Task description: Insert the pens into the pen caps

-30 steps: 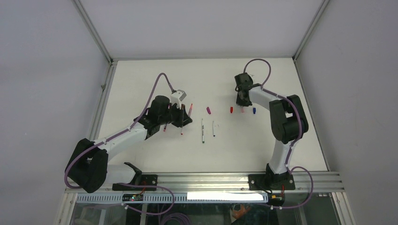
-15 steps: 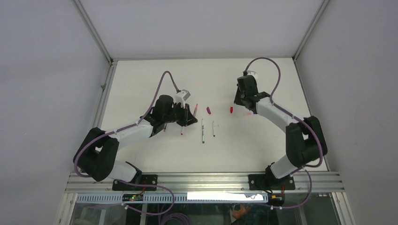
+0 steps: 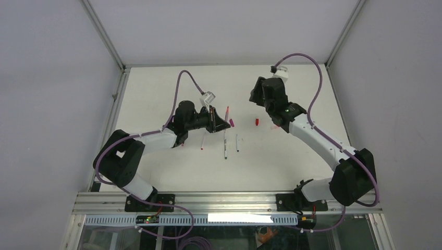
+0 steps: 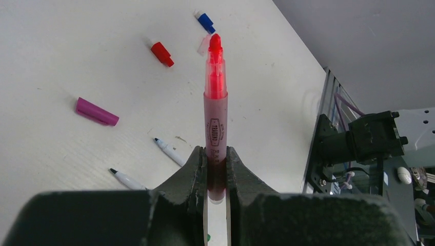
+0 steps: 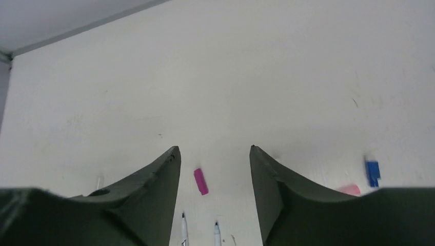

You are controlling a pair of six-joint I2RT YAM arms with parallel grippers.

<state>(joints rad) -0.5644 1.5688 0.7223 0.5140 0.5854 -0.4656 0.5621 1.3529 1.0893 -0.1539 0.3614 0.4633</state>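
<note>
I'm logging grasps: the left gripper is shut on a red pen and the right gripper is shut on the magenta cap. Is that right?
Not quite. The left gripper is shut on the red pen, but the right gripper is open and empty; the right wrist view shows the magenta cap lying on the table.

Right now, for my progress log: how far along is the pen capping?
Done: nothing that shows. The magenta cap, red cap and blue cap lie loose with no pen in them. In hand: the left gripper is shut on a red pen, tip pointing outward. The right gripper is open and holds nothing. Left: every pen, including two white pens lying uncapped.
</note>
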